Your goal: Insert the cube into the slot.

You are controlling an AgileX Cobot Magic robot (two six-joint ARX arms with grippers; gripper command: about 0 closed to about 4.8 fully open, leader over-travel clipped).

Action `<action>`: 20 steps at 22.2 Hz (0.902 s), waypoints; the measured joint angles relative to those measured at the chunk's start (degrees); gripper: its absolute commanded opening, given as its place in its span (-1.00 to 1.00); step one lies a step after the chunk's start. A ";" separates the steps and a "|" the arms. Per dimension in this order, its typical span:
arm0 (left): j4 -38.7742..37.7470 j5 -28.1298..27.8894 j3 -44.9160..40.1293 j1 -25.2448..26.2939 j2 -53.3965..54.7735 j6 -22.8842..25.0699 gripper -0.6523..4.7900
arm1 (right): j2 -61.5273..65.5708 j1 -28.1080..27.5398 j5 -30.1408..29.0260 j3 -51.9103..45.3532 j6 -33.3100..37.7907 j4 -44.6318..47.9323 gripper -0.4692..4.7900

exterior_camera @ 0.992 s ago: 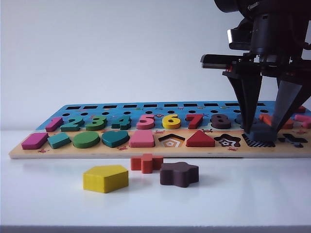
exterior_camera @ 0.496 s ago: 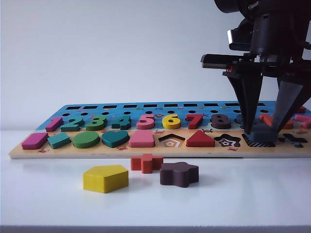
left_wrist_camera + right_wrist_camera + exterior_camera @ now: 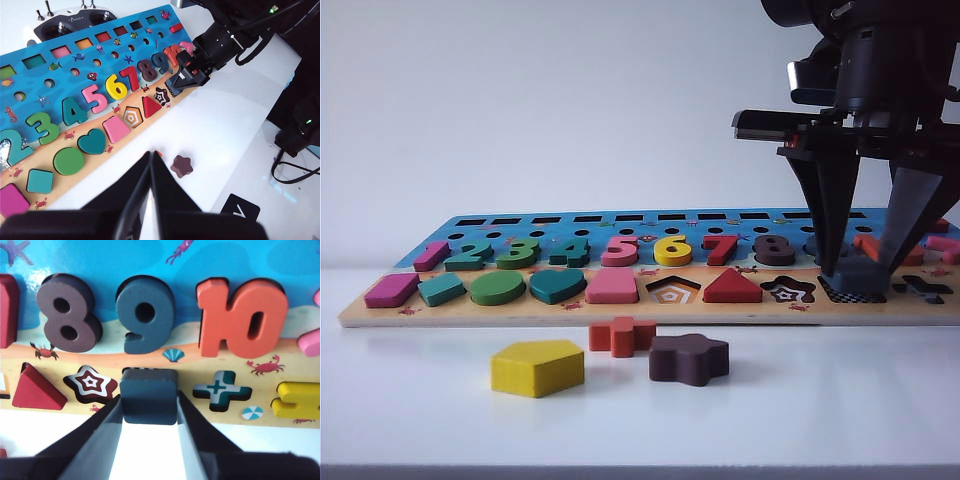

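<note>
Your right gripper (image 3: 149, 407) pinches the cube (image 3: 149, 395) | cube lies flat, square, no long axis, over the slot (image 3: 852, 293) | board (image 3: 570, 312) numerals 1–10 readable | your left gripper (image 3: 150, 165), pressed together, hangs above the table.
</note>
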 measured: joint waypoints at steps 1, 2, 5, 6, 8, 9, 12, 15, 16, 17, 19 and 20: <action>0.00 0.00 0.00 0.00 0.00 0.00 -0.72 | 0.00 0.00 -0.09 0.00 0.00 0.02 -0.80; 0.00 0.00 0.00 0.00 0.00 0.00 -0.72 | 0.00 0.00 -0.28 0.00 0.00 0.09 -0.80; 0.00 0.00 -0.02 0.00 0.00 0.00 -0.72 | 0.00 0.00 -0.42 0.00 0.00 0.17 -0.80; 0.00 0.00 0.00 0.00 0.00 0.00 -0.72 | 0.00 0.00 -0.44 0.00 0.00 0.17 -0.80; 0.00 -0.02 0.00 0.00 0.00 0.00 -0.72 | 0.00 0.00 -0.42 0.00 0.00 0.17 -0.80; 0.00 0.00 0.00 0.00 0.00 0.00 -0.72 | 0.00 0.00 -0.44 0.00 0.00 0.17 -0.80; 0.00 0.00 0.00 0.00 0.00 0.00 -0.72 | 0.00 0.00 -0.44 0.00 0.00 0.17 -0.80; 0.00 0.00 0.00 0.00 0.00 0.00 -0.72 | 0.00 0.00 -0.44 0.00 0.00 0.17 -0.80; 0.00 -0.02 0.00 0.00 0.00 0.00 -0.72 | 0.00 0.00 -0.42 0.00 0.00 0.17 -0.80; 0.00 0.00 0.00 0.00 0.00 0.00 -0.72 | 0.02 0.00 -0.44 0.00 0.00 0.17 -0.80; 0.00 0.00 0.00 0.00 0.00 0.00 -0.72 | 0.68 0.00 -0.61 0.00 0.00 0.20 -0.80; 0.00 0.00 -0.02 0.00 0.00 0.00 -0.72 | 1.16 0.00 -0.68 -0.02 0.00 0.17 -0.80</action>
